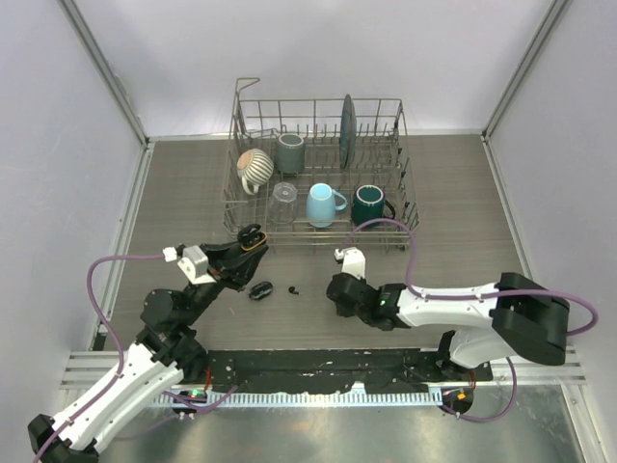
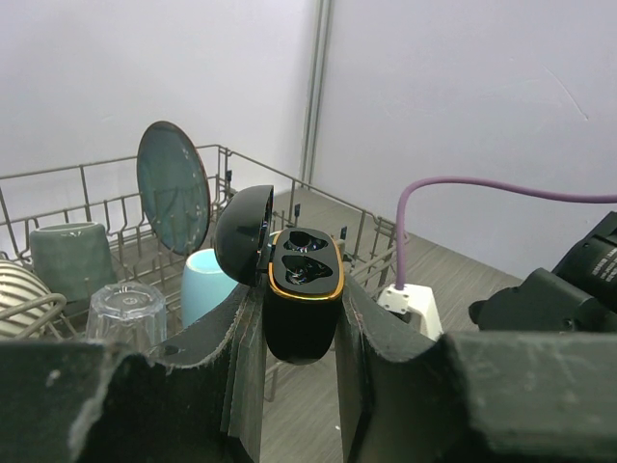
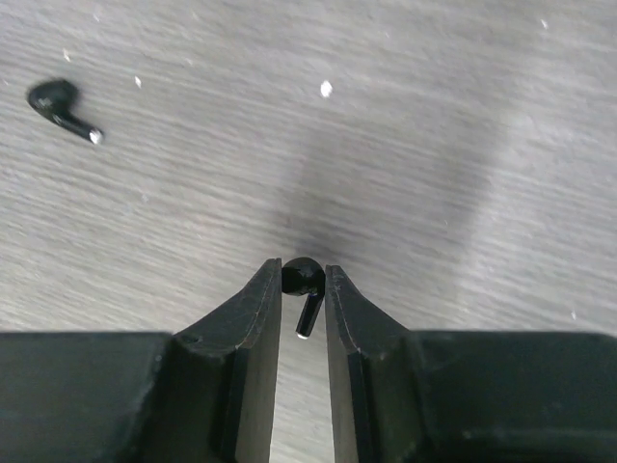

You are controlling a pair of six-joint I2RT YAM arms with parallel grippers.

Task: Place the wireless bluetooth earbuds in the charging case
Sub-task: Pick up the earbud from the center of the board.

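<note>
My left gripper point(image 2: 302, 289) is shut on the black charging case point(image 2: 304, 294). It holds the case upright above the table in front of the rack, as the top view point(image 1: 253, 238) also shows. The lid point(image 2: 241, 234) stands open, and the gold-rimmed top shows two dark sockets. My right gripper point(image 3: 303, 282) is shut on one tiny black earbud point(image 3: 305, 280), stem pointing back between the fingers, low over the table. In the top view this gripper point(image 1: 338, 292) is right of the case. Another earbud point(image 3: 60, 106) lies loose on the table, also visible from above point(image 1: 293, 288).
A small black oval object point(image 1: 260, 289) lies on the table beside the loose earbud. A wire dish rack point(image 1: 400, 207) at the back holds mugs, a glass point(image 1: 283, 194) and an upright plate point(image 2: 174, 188). Purple cables point(image 1: 405, 253) loop over the table.
</note>
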